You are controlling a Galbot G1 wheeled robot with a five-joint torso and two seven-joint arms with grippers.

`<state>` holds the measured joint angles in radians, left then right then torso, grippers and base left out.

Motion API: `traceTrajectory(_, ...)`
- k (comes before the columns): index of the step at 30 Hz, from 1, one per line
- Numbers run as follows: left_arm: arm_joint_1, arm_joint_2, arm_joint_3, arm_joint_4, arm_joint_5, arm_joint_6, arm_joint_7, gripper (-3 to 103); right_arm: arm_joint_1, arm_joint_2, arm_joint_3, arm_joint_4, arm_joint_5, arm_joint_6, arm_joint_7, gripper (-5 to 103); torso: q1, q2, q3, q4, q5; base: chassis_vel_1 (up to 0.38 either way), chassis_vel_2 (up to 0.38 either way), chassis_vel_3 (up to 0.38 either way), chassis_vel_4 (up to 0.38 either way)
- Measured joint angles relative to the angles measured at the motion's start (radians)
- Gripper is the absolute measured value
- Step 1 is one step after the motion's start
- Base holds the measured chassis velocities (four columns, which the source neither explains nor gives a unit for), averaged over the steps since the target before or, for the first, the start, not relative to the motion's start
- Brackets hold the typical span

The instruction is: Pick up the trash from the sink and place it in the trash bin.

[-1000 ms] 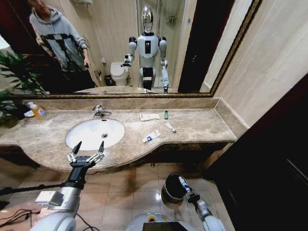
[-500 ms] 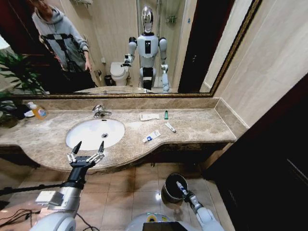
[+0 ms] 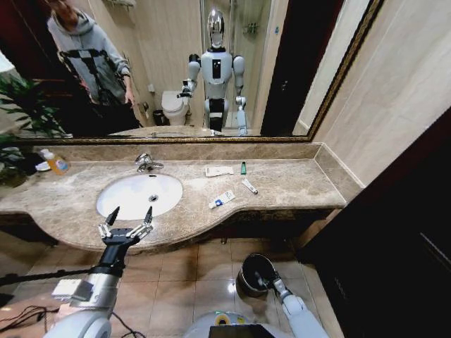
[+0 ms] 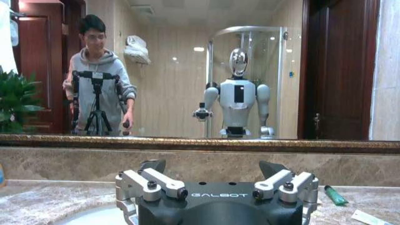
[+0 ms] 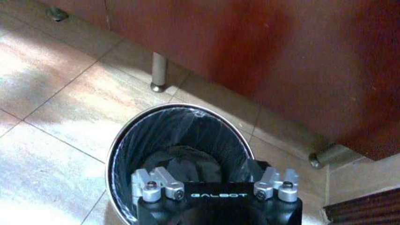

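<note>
- Your right gripper [image 3: 266, 281] sits over the trash bin [image 3: 248, 272] on the floor; its fingers are apart.
- Your left gripper [image 3: 127, 220] hovers spread open at the sink [image 3: 139, 194] front.
- Tubes [image 3: 222, 199] and packet [image 3: 218, 171] lie on the countertop [image 3: 296, 184].

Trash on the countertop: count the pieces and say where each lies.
4. Flat packet and green piece near the mirror; small tube and larger tube closer to the front edge, all right of the sink.
</note>
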<state>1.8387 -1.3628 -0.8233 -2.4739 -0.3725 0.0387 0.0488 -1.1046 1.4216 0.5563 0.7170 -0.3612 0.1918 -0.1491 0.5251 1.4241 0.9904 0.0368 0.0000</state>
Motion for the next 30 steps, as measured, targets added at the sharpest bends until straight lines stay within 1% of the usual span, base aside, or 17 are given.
traceTrajectory(1, 0.000, 0.000, 0.000, 0.000, 0.000, 0.000, 0.000, 100, -0.001, 0.000, 0.001, 0.003, 0.003, 0.000, 0.000, 84, 0.000, 0.000, 0.000, 0.0000, 0.0000, 0.000, 0.000, 0.000, 0.000)
traceTrajectory(2, 0.000, 0.000, 0.000, 0.000, 0.000, 0.000, 0.000, 100, -0.001, 0.000, 0.001, 0.003, 0.003, 0.000, 0.000, 84, 0.000, 0.000, 0.000, 0.0000, 0.0000, 0.000, 0.000, 0.000, 0.000)
traceTrajectory(4, 0.000, 0.000, 0.000, 0.000, 0.000, 0.000, 0.000, 100, -0.013, -0.002, 0.003, 0.026, 0.026, -0.006, 0.000, 95, 0.000, 0.000, 0.000, 0.0000, 0.0000, 0.000, 0.000, 0.000, 0.000)
traceTrajectory(6, 0.000, 0.000, 0.000, 0.000, 0.000, 0.000, 0.000, 100, -0.023, -0.004, 0.004, 0.043, 0.042, -0.011, 0.000, 95, 0.000, 0.000, 0.000, 0.0001, 0.0000, 0.000, 0.000, 0.000, 0.000)
traceTrajectory(8, 0.000, 0.000, 0.000, 0.000, 0.000, 0.000, 0.000, 100, -0.053, -0.009, 0.009, 0.093, 0.103, -0.017, -0.004, 100, 0.000, 0.000, 0.000, -0.0001, 0.0001, 0.000, 0.000, 0.000, 0.000)
traceTrajectory(9, 0.000, 0.000, 0.000, 0.000, 0.000, 0.000, 0.000, 100, -0.053, -0.009, 0.009, 0.093, 0.103, -0.017, -0.004, 100, 0.000, 0.000, 0.000, -0.0001, 0.0001, 0.000, 0.000, 0.000, 0.000)
traceTrajectory(11, 0.000, 0.000, 0.000, 0.000, 0.000, 0.000, 0.000, 100, -0.091, -0.013, 0.026, 0.174, 0.209, -0.013, -0.020, 100, 0.000, 0.000, 0.000, 0.0001, 0.0003, 0.000, 0.000, 0.000, 0.000)
traceTrajectory(12, 0.000, 0.000, 0.000, 0.000, 0.000, 0.000, 0.000, 100, -0.091, -0.013, 0.026, 0.174, 0.209, -0.013, -0.020, 100, 0.000, 0.000, 0.000, 0.0001, 0.0003, 0.000, 0.000, 0.000, 0.000)
traceTrajectory(13, 0.000, 0.000, 0.000, 0.000, 0.000, 0.000, 0.000, 100, -0.127, -0.022, 0.033, 0.254, 0.275, -0.030, -0.022, 100, 0.000, 0.000, 0.000, 0.0001, 0.0003, 0.000, 0.000, 0.000, 0.000)
traceTrajectory(15, 0.000, 0.000, 0.000, 0.000, 0.000, 0.000, 0.000, 100, -0.177, -0.033, 0.044, 0.368, 0.354, -0.051, -0.022, 100, 0.000, 0.000, 0.000, -0.0001, -0.0001, 0.000, 0.000, 0.000, 0.000)
traceTrajectory(16, 0.000, 0.000, 0.000, 0.000, 0.000, 0.000, 0.000, 100, -0.177, -0.033, 0.044, 0.368, 0.354, -0.051, -0.022, 100, 0.000, 0.000, 0.000, -0.0001, -0.0001, 0.000, 0.000, 0.000, 0.000)
traceTrajectory(18, 0.000, 0.000, 0.000, 0.000, 0.000, 0.000, 0.000, 100, -0.228, -0.044, 0.062, 0.479, 0.423, -0.060, -0.021, 100, 0.000, 0.000, 0.000, 0.0000, 0.0000, 0.000, 0.000, 0.000, 0.000)
traceTrajectory(23, 0.000, 0.000, 0.000, 0.000, 0.000, 0.000, 0.000, 100, -0.315, -0.052, 0.104, 0.622, 0.476, -0.023, 0.000, 100, 0.000, 0.000, 0.000, 0.0000, 0.0003, 0.000, 0.000, 0.000, 0.000)
traceTrajectory(25, 0.000, 0.000, 0.000, 0.000, 0.000, 0.000, 0.000, 100, -0.370, -0.055, 0.120, 0.706, 0.509, -0.019, 0.005, 100, 0.000, 0.000, 0.000, 0.0000, 0.0001, 0.000, 0.000, 0.000, 0.000)
traceTrajectory(26, 0.000, 0.000, 0.000, 0.000, 0.000, 0.000, 0.000, 100, -0.370, -0.055, 0.120, 0.706, 0.509, -0.019, 0.005, 100, 0.000, 0.000, 0.000, 0.0000, 0.0001, 0.000, 0.000, 0.000, 0.000)
traceTrajectory(28, 0.000, 0.000, 0.000, 0.000, 0.000, 0.000, 0.000, 100, -0.437, -0.055, 0.141, 0.812, 0.556, -0.016, 0.006, 100, 0.000, 0.000, 0.000, 0.0000, 0.0002, 0.000, 0.000, 0.000, 0.000)
traceTrajectory(30, 0.000, 0.000, 0.000, 0.000, 0.000, 0.000, 0.000, 100, -0.459, -0.055, 0.148, 0.845, 0.572, -0.013, 0.008, 100, 0.000, 0.000, 0.000, 0.0000, 0.0000, 0.000, 0.000, 0.000, 0.000)
